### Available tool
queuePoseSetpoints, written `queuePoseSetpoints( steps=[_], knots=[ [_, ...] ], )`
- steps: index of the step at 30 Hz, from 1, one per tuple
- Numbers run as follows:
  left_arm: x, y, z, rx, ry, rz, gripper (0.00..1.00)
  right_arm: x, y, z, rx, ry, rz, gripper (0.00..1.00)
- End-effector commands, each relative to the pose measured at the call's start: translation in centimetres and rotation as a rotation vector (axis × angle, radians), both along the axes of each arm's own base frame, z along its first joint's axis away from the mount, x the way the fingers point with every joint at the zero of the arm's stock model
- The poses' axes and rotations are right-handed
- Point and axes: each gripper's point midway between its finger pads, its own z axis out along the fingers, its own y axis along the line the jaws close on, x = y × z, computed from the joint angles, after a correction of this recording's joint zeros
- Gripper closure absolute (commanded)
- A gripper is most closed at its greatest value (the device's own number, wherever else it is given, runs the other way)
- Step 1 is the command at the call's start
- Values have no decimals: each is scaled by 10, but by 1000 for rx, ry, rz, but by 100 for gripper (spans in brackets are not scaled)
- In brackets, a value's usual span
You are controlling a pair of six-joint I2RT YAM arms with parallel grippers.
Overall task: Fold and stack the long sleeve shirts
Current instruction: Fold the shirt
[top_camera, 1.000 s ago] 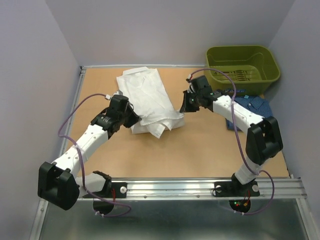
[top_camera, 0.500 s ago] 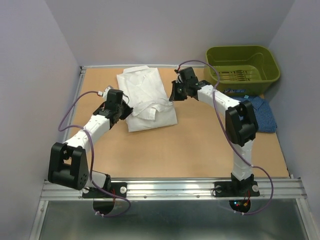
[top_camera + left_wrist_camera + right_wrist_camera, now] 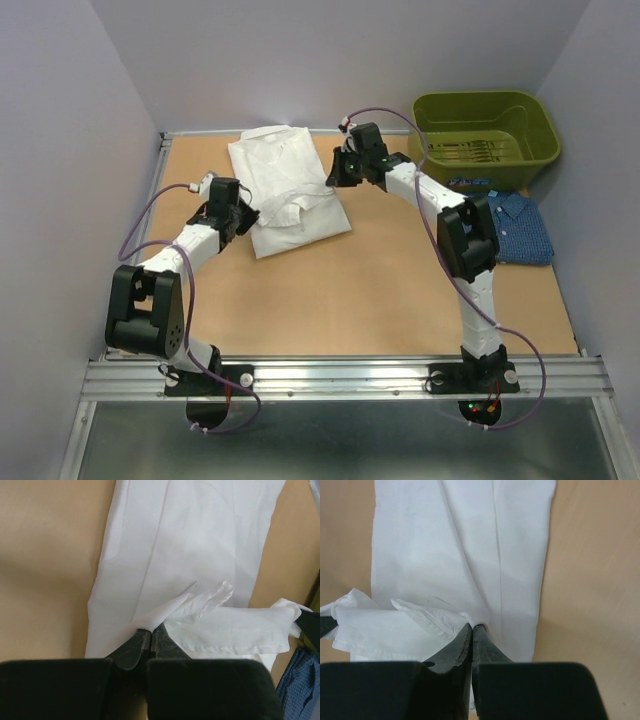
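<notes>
Found the left fingers (image 3: 149, 635) pressed together, pinching a wrinkled fold of the white shirt (image 3: 285, 185), with most of the cloth spread flat beyond the tips on the surface (image 3: 380, 290). Found the right fingers (image 3: 470, 630) likewise clamped on a fold of the same shirt, with bunched cloth to their left. Noted the dark blue checked shirt (image 3: 515, 225) well apart from both pairs, lying flat just beside the olive-green bin (image 3: 487, 125).

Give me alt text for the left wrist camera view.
Shut black jaws at the bottom edge pinch a fold of a white shirt spread on a tan table. A corner of a blue checked shirt shows at the lower right.
</notes>
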Motion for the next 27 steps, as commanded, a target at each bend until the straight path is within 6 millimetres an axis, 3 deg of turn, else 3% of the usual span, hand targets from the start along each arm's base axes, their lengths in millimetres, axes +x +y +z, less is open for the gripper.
queuePoseSetpoints(
  steps=[1,10,19,27],
  knots=[
    [14,8,8,-16,-63,24,100,26,20,41,78,-140,39,96],
    [32,16,15,-13,-99,29,100,47,28,47,90,-201,37,94],
    [56,31,15,21,-105,56,100,62,32,32,67,-223,36,90],
    [74,29,-2,53,-69,22,100,75,36,14,59,-235,30,89]
  ],
)
